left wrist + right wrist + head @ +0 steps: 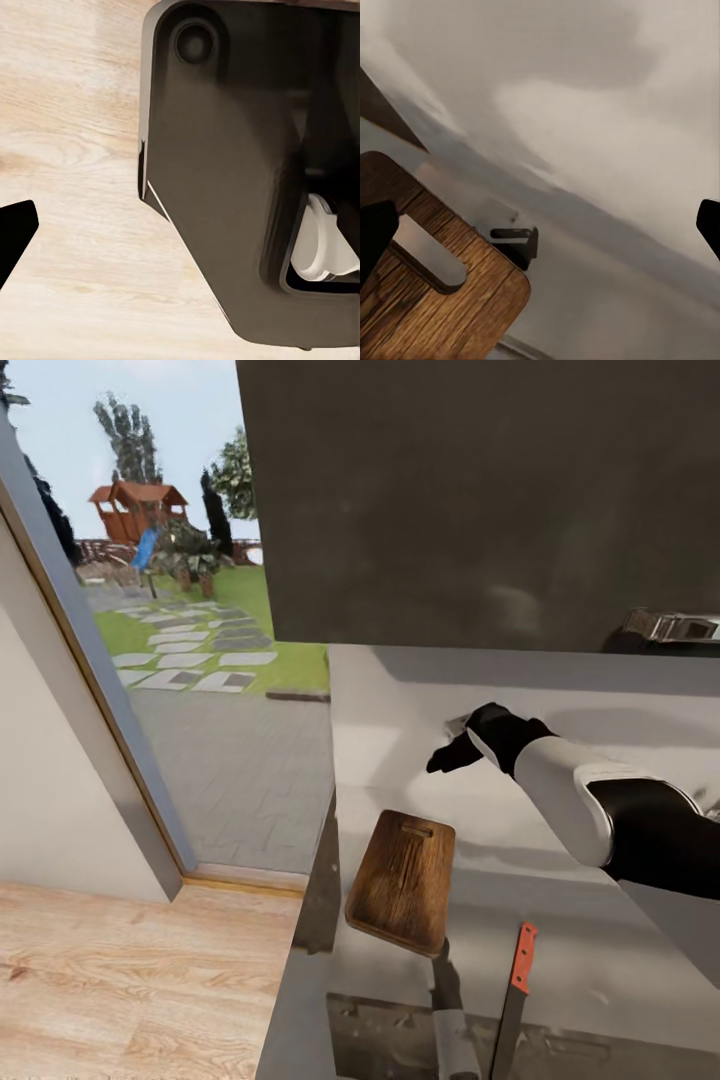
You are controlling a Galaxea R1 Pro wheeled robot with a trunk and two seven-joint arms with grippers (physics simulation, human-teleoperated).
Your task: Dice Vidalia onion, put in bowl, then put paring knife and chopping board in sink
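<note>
Nearby, chopping board (402, 878) beside paring knife (515, 990) on countertop (560, 920).

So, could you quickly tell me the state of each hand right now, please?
Left hand: cannot be told; one fingertip shows over the wood floor.
Right hand: open, holding nothing.

At the bottom edge of the head view, the paring knife (514, 1000) was cut off, its blade tip lost below the frame. The sink (400, 1040) was not in view. At the right edge, a chrome object (675, 628) was clipped and could not be identified. In the right wrist view, the chopping board (427, 292) was cropped at lower left.
</note>
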